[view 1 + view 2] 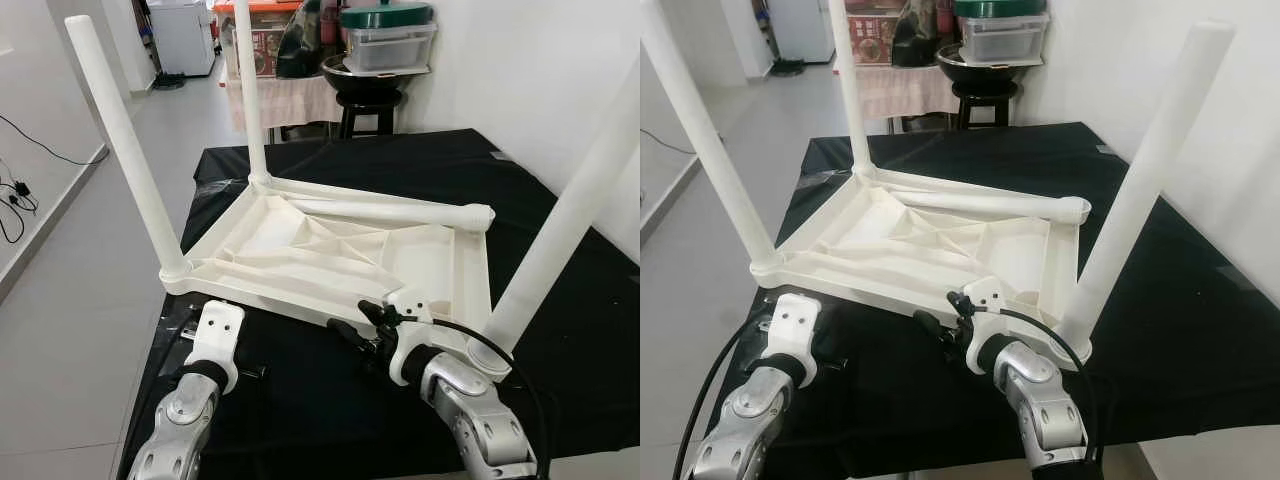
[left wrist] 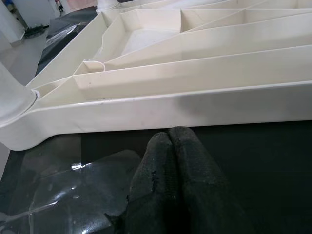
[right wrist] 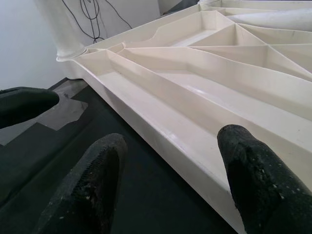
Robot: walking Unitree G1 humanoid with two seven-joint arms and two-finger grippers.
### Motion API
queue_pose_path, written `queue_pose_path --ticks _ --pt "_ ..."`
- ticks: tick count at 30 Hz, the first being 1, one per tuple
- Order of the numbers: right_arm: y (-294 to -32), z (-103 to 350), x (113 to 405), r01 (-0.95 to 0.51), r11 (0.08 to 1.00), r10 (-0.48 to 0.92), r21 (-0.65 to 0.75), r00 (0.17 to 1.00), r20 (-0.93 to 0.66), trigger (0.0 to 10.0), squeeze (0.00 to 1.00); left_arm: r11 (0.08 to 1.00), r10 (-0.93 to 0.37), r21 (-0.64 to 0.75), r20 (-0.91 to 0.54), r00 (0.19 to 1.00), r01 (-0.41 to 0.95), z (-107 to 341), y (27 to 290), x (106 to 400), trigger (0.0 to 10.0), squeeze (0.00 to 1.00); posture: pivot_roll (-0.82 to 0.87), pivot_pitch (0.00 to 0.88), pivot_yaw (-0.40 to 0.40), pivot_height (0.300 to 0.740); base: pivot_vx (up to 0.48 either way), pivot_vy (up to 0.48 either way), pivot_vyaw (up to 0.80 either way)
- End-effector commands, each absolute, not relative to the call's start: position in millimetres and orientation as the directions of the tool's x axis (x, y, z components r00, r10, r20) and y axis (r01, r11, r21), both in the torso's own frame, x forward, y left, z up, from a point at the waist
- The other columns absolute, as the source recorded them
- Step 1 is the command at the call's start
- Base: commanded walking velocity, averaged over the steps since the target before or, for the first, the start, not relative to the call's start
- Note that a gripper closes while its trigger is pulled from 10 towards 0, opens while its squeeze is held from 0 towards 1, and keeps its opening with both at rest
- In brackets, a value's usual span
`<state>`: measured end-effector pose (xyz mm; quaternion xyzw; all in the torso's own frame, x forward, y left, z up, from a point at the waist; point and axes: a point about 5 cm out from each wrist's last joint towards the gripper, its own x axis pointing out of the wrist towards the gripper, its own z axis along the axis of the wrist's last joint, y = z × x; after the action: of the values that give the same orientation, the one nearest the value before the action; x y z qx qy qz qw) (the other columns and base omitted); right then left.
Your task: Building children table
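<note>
Bright, even indoor light; all views are sharp, with soft glare on the clear plastic sheet (image 2: pixel 58 190) at lower left.

A: What lies on the black cloth (image 1: pixel 1200 330)?

B: A white tabletop (image 1: pixel 930 250), upside down. Three legs stand upright, at its 9 o'clock (image 1: pixel 705 140), 11 o'clock (image 1: pixel 848 80) and 4 o'clock (image 1: pixel 1140 190) corners. A fourth leg (image 1: pixel 990 203) lies flat along its far edge.

A: The arms?

B: Right gripper (image 1: pixel 932 326) at the tabletop's near edge, 6 o'clock. Left arm (image 1: pixel 765 390) low at 7 o'clock.
</note>
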<state>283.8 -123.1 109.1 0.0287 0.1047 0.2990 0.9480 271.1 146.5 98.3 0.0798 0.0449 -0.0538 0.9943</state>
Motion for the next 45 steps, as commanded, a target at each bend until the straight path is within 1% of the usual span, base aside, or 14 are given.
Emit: queue_pose_path --ticks 1,16,25,26,28,30,31,32,33,34,36,39,41,45 --pt "-120.6 108.9 285.5 -0.563 0.816 0.578 0.127 0.799 -0.168 10.0 0.00 0.978 -0.102 0.165 -0.132 0.986 0.124 92.8 147.0 271.6 10.0 0.00 -0.09 0.000 0.019 0.740 -0.277 0.000 0.00" --pt "-120.0 108.8 286.5 -0.561 0.818 0.575 0.126 0.801 -0.165 10.0 0.00 0.985 -0.120 0.118 -0.050 0.991 0.126 102.0 147.3 271.2 10.0 0.00 -0.09 0.000 0.019 0.740 -0.054 0.000 0.00" --pt "-119.8 108.0 286.3 -0.563 0.816 0.578 0.132 0.799 -0.166 10.0 0.00 0.983 -0.170 0.057 -0.081 0.982 0.175 98.6 145.4 267.6 10.0 0.00 -0.09 0.000 0.020 0.740 0.000 -0.072 0.00" --pt "-119.3 108.8 284.9 -0.586 0.796 0.604 0.149 0.781 -0.159 10.0 0.00 0.983 -0.174 0.051 -0.082 0.981 0.178 98.5 144.8 267.4 10.0 0.00 -0.09 0.000 0.020 0.740 0.000 -0.480 0.00" --pt "-117.4 112.0 277.1 -0.690 0.708 0.706 0.151 0.691 -0.151 10.0 0.00 0.982 -0.180 0.037 -0.083 0.980 0.184 97.7 144.0 267.0 10.0 0.00 -0.09 0.000 0.021 0.740 0.000 -0.480 0.00" --pt "-119.8 116.0 265.1 -0.804 0.579 0.814 0.137 0.560 -0.157 10.0 0.00 0.981 -0.186 0.032 -0.084 0.979 0.189 97.3 143.5 266.9 10.0 0.00 -0.09 0.000 0.021 0.740 0.000 -0.480 0.00" --pt "-121.3 117.2 261.5 -0.830 0.541 0.839 0.136 0.520 -0.160 10.0 0.00 0.981 -0.189 0.030 -0.085 0.978 0.192 97.2 143.3 266.9 10.0 0.00 -0.09 0.000 0.021 0.740 0.000 0.000 0.00" --pt "-121.3 117.2 261.5 -0.830 0.541 0.839 0.136 0.520 -0.160 10.0 0.00 0.981 -0.189 0.030 -0.085 0.978 0.192 97.2 143.3 266.9 10.0 0.00 -0.09 0.000 0.021 0.740 0.000 0.000 0.00" --pt "-135.2 120.0 250.3 -0.901 0.414 0.901 0.130 0.385 -0.199 10.0 0.00 0.979 -0.198 0.028 -0.084 0.977 0.201 97.6 142.5 266.9 10.0 0.00 -0.09 0.000 0.020 0.740 0.000 0.000 0.00" --pt "-140.9 120.8 247.0 -0.917 0.375 0.914 0.134 0.342 -0.217 10.0 0.00 0.979 -0.201 0.027 -0.083 0.976 0.204 97.9 142.2 266.9 10.0 0.00 -0.09 0.000 0.020 0.740 0.000 0.000 0.00" --pt "-144.2 121.3 245.2 -0.925 0.353 0.920 0.137 0.318 -0.228 10.0 0.00 0.978 -0.204 0.026 -0.082 0.976 0.206 98.1 142.0 266.9 10.0 0.00 -0.09 0.000 0.020 0.740 0.000 0.000 0.00" --pt "-155.3 123.3 248.1 -0.931 0.350 0.910 0.104 0.312 -0.272 10.0 0.00 0.978 -0.204 0.021 -0.082 0.976 0.206 98.5 142.6 267.0 10.0 0.00 -0.08 0.000 0.018 0.740 0.000 0.000 0.00" --pt "-163.6 125.9 261.6 -0.903 0.428 0.866 0.031 0.400 -0.301 10.0 0.00 0.979 -0.203 0.017 -0.083 0.976 0.205 98.5 142.7 266.7 10.0 0.00 -0.09 0.000 0.015 0.740 0.000 -0.480 0.00" --pt "-166.7 129.1 273.1 -0.867 0.498 0.830 -0.004 0.478 -0.288 10.0 0.00 0.978 -0.207 0.010 -0.085 0.975 0.209 98.1 141.7 264.4 10.0 0.00 -0.08 0.000 0.012 0.740 0.000 -0.480 0.00"
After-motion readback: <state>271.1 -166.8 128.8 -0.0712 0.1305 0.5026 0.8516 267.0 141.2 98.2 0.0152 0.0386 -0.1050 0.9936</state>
